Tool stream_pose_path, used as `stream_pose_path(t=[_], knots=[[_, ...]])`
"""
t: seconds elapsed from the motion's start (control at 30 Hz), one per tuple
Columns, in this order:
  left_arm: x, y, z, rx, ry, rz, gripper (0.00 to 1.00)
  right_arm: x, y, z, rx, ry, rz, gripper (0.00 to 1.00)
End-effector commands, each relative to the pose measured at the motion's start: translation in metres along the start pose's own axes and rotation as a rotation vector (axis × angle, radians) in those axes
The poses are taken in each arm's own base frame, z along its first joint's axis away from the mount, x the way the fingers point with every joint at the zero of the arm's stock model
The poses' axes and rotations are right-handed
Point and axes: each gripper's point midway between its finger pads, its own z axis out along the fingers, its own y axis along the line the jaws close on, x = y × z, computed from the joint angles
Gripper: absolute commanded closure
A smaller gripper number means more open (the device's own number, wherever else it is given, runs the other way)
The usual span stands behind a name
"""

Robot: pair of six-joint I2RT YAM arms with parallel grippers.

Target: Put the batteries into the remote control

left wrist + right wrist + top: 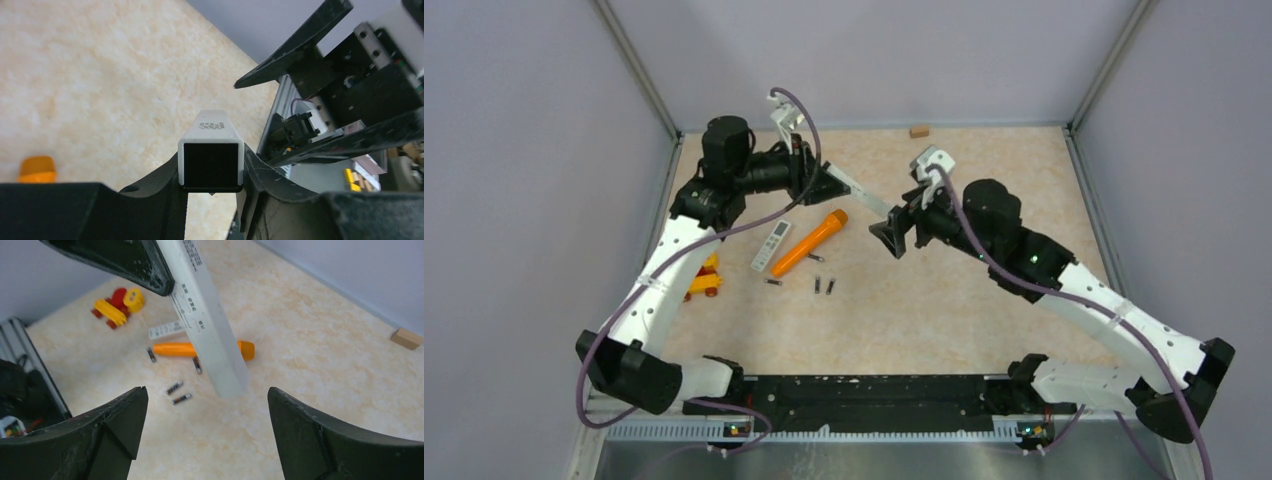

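Observation:
The remote control (860, 193) is a long white bar held off the table, and my left gripper (822, 184) is shut on one end of it. In the left wrist view its dark square end (211, 156) sits between the jaws of that gripper (212, 172). My right gripper (207, 391) stands open just short of the remote's (207, 335) free end, touching nothing. Several batteries lie on the table below: one pair (177, 393) side by side, one (197, 365) by the orange tube, and one (150, 355) further left. The pair (824, 286) also shows from above.
An orange torch-like tube (809, 242) lies beside a small white flat piece with markings (771, 245). A yellow and red toy (705, 277) sits at the left by the left arm. A small wooden block (918, 131) rests at the back wall.

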Motion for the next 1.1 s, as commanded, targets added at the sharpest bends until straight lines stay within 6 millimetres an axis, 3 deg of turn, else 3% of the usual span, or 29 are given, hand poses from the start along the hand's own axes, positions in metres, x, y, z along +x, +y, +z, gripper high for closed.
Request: stream_pose_path(t=[0.0, 0.17, 0.3, 0.4, 0.57, 0.73, 1.07], knots=[[-0.070, -0.046, -0.036, 0.131, -0.217, 0.380, 1.00, -0.097, 0.008, -0.041, -0.057, -0.207, 0.245, 0.08], [-0.092, -0.061, -0.058, 0.237, -0.269, 0.475, 1.00, -0.121, -0.021, -0.038, -0.077, -0.254, 0.683, 0.08], [-0.098, -0.072, -0.068, 0.282, -0.274, 0.539, 1.00, -0.132, -0.016, -0.024, -0.228, -0.320, 0.933, 0.10], [-0.098, -0.081, -0.073, 0.301, -0.281, 0.571, 1.00, -0.147, -0.007, -0.026, -0.374, -0.409, 1.042, 0.10], [-0.098, -0.095, -0.078, 0.347, -0.304, 0.600, 1.00, -0.160, 0.006, -0.021, -0.528, -0.397, 1.128, 0.11], [-0.097, -0.102, -0.081, 0.382, -0.323, 0.601, 1.00, -0.161, 0.013, -0.022, -0.658, -0.397, 1.221, 0.18], [-0.090, -0.108, -0.084, 0.393, -0.339, 0.639, 1.00, -0.167, 0.025, -0.032, -0.809, -0.383, 1.251, 0.33]])
